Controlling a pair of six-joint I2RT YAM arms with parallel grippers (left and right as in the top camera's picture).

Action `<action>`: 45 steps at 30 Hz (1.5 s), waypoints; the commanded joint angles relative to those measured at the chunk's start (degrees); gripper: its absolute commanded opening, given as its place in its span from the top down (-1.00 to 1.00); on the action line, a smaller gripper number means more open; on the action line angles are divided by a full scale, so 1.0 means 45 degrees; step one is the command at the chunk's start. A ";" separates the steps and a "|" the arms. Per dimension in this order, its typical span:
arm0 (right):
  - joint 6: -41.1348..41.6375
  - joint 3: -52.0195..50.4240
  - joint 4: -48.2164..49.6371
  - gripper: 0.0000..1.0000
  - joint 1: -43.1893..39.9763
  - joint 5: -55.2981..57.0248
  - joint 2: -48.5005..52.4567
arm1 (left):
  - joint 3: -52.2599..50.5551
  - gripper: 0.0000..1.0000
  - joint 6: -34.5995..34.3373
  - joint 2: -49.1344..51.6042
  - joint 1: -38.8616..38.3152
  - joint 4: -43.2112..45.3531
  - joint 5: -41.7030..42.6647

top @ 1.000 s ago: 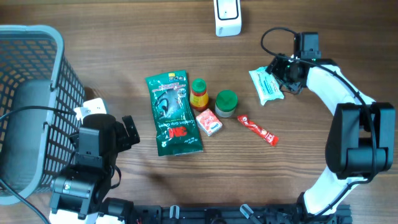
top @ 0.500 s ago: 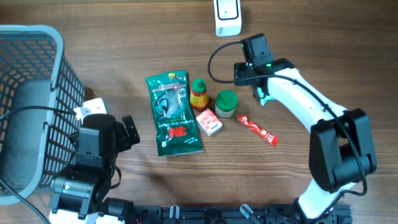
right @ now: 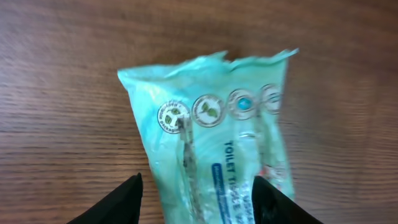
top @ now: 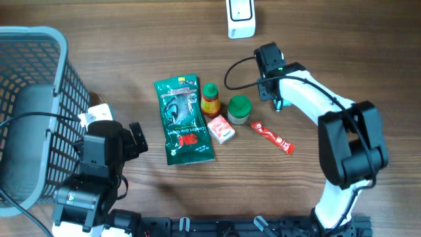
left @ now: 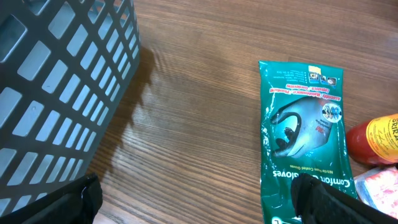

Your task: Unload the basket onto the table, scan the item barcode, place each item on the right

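Right end effector (right: 196, 200) closing around mint-green wipes pack (right: 211, 143), over the table (right: 62, 62), right of the green-lidded jar (top: 239, 108). Print: "TOILET", round leaf icons. Left end effector (left: 199, 208) released, wide. Glove pouch (top: 183, 118): "3M".

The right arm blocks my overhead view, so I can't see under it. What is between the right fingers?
Observer: The right wrist view shows a pale green tissue pack between the fingers of the right gripper. I cannot tell whether they pinch it.
Operator: Is a barcode facing that camera?
Observer: None shows. That face carries round logos and lettering, and the frame cuts off its lower end.
Operator: And the left gripper?
Observer: In the left wrist view, the left gripper is wide open and holds nothing.
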 commanded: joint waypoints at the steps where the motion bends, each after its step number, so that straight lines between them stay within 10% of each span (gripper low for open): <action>1: -0.0117 -0.0160 0.0233 -0.09 -0.0019 -0.0107 0.0452 | 0.0000 -1.00 -0.0151 -0.0068 0.0073 0.0019 0.0112; 5: -0.0117 -0.0510 0.0670 -0.01 -0.0024 0.0185 0.0631 | 0.0000 -1.00 -0.0151 -0.0068 0.0073 0.0019 0.0112; 12: -0.0253 -0.0486 0.0578 0.92 -0.0044 -0.1025 0.0602 | 0.0000 -1.00 -0.0151 -0.0068 0.0073 0.0019 0.0112; 34: -0.2263 0.2837 -0.3084 0.92 -0.5430 -2.4907 0.0345 | 0.0000 -1.00 -0.0151 -0.0068 0.0073 0.0019 0.0112; 45: -1.2483 0.2837 -0.7975 0.91 -0.5134 -2.4417 -0.0019 | 0.0000 -1.00 -0.0151 -0.0068 0.0073 0.0019 0.0112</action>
